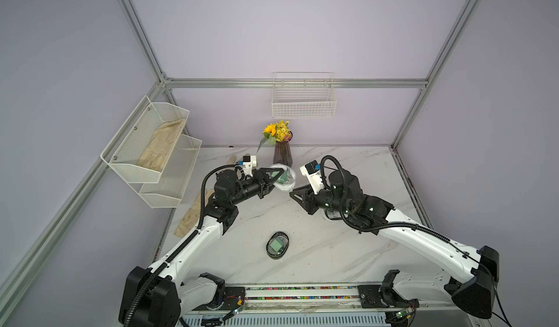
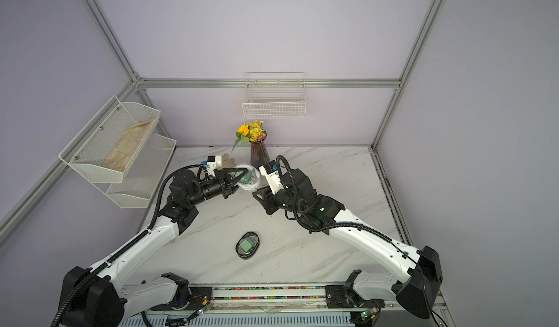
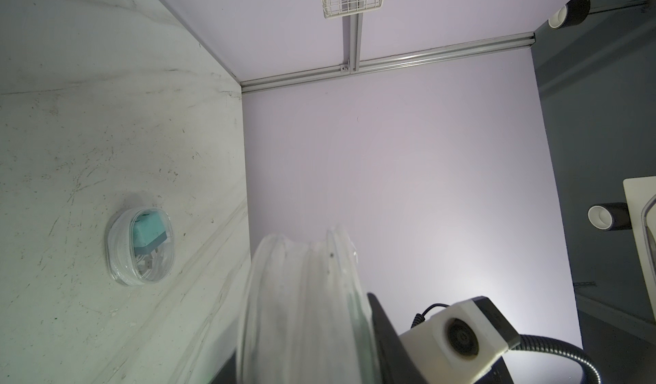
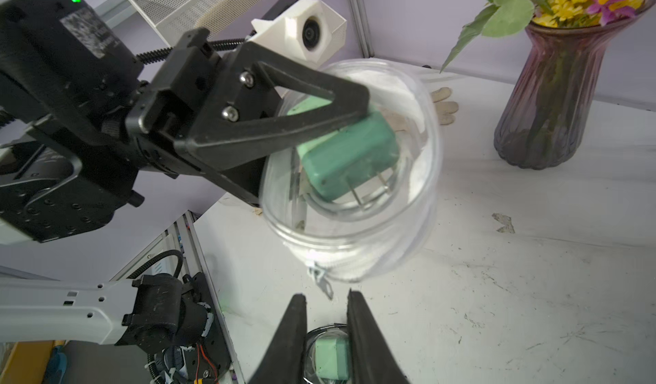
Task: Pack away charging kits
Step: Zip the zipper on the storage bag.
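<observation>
L gripper (image 1: pixel 277 179) clamps a clear case (image 4: pixel 408 204) w/ 1 mint adapter (image 4: pixel 351 155) inside, above the table (image 1: pixel 332 250) near the back-edge vase (image 1: pixel 282 154). R gripper (image 4: pixel 326 293) sits beside it, jaws slightly apart, empty. 2 more on the table: mint-adapter case (image 1: pixel 277 245) front-centre, open room around; teal-adapter case (image 3: pixel 142 245) under R arm.

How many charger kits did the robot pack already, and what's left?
Two look packed: the front case holds a mint adapter, and the second case holds a teal adapter. The left gripper holds the third case with a green adapter inside; whether it is closed cannot be told. The right gripper, beside it, holds nothing. Only that kit seems left.
</observation>
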Controlling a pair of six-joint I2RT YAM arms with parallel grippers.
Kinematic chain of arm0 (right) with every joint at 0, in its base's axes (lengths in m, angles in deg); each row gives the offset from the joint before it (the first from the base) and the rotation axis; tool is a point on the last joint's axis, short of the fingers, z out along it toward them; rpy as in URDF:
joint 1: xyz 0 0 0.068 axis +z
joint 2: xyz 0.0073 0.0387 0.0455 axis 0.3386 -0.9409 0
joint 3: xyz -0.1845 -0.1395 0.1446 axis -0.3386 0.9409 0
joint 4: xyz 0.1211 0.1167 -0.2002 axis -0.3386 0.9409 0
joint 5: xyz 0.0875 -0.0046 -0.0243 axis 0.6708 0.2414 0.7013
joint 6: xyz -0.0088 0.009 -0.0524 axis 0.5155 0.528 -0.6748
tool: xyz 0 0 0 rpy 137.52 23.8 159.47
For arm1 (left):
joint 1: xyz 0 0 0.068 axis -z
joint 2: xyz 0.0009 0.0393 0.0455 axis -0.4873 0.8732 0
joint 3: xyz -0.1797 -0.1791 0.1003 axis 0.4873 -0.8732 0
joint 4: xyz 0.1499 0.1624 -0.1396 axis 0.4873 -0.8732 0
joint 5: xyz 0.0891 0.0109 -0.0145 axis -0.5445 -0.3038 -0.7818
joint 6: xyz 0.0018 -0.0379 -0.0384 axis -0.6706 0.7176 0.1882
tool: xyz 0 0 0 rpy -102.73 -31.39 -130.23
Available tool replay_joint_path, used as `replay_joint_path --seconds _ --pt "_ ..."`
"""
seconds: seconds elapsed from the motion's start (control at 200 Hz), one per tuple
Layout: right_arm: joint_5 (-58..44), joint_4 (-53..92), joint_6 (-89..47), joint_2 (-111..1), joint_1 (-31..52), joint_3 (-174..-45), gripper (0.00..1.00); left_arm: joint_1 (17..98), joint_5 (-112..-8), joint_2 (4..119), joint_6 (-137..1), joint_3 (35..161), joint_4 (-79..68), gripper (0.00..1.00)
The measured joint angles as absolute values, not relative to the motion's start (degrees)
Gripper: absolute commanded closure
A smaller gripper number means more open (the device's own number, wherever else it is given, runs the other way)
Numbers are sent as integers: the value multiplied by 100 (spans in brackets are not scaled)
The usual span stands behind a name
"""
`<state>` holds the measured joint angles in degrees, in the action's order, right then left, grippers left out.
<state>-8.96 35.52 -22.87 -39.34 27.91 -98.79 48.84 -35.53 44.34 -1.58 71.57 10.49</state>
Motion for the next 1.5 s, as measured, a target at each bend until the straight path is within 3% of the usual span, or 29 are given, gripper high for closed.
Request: replay_joint_path --seconds 0.38,0.55,1.135,1.5 --pt "-871 3519 -2342 -3982 2815 -10023 81 4880 -3536 4441 -134 7159 1174 84" --pt "-828 3519 -2366 -4096 2833 -10043 100 4871 -3544 4463 -136 7157 1167 84" --pt "-1217 4118 -2381 -4124 2879 -10329 100 4867 -3617 4432 -376 7157 898 88" --pt "-1560 5128 -2602 -4498 2809 -11094 100 4533 -3365 4312 -752 7159 509 99"
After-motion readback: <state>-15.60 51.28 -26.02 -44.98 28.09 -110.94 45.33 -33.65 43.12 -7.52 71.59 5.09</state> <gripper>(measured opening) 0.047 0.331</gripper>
